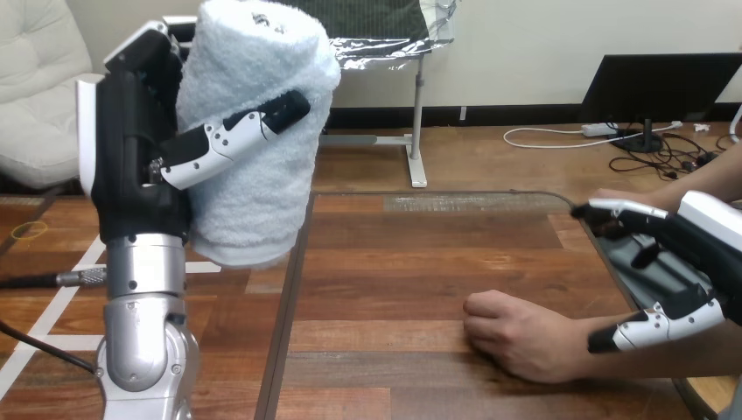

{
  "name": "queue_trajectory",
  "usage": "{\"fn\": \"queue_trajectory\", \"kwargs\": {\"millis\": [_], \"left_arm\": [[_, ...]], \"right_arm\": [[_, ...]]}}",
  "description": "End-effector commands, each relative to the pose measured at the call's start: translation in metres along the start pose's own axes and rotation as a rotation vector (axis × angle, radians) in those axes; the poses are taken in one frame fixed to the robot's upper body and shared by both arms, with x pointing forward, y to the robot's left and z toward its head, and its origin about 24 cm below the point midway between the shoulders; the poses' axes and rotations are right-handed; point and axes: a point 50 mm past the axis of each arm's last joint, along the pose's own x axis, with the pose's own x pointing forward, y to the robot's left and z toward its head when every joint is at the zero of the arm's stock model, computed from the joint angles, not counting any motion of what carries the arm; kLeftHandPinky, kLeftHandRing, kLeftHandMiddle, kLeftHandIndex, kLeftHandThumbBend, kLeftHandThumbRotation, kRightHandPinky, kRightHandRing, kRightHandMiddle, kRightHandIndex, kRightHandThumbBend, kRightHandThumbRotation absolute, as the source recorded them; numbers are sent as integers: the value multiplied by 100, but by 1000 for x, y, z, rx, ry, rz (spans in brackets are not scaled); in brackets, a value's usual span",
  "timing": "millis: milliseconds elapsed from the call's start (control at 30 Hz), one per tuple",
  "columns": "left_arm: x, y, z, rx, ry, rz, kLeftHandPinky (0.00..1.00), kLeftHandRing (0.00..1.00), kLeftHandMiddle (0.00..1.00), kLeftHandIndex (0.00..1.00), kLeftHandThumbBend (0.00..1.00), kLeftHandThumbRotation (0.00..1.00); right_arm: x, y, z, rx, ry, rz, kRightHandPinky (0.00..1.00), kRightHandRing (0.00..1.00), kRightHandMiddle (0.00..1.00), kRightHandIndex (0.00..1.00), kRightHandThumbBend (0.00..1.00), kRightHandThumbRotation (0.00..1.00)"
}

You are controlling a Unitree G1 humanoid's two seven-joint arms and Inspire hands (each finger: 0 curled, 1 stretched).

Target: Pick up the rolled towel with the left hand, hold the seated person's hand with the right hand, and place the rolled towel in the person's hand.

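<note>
Wooden table [394,262] beneath person's hand [516,337]

bare table [394,262] lies open between rolled towel [254,114] and person's hand [516,337].

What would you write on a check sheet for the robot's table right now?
Surface: wooden table, brown planks.
Job's things: rolled towel, white, upright, lifted off the table; the person's hand, closed in a fist, rests on the table.
Clutter: nothing seen.
Hands: left hand curled round the rolled towel; right hand open at the person's wrist, thumb in front of it; whether it touches cannot be told.
Cables: nothing seen on the table.
Surroundings: the person's forearm comes in from the right.
</note>
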Motion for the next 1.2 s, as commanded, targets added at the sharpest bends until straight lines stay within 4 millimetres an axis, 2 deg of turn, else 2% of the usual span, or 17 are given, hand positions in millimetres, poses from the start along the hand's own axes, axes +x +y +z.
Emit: {"fn": "queue_trajectory", "kwargs": {"millis": [0,1167], "left_arm": [[16,-6,16,-39,-110,-11,20,26,32,39,54,0],[17,-6,7,-96,-80,-11,20,27,33,39,54,0]], "right_arm": [[8,-16,5,-49,-3,-7,69,87,89,88,100,23],[21,-1,-12,-87,120,109,64,83,88,87,100,9]]}}
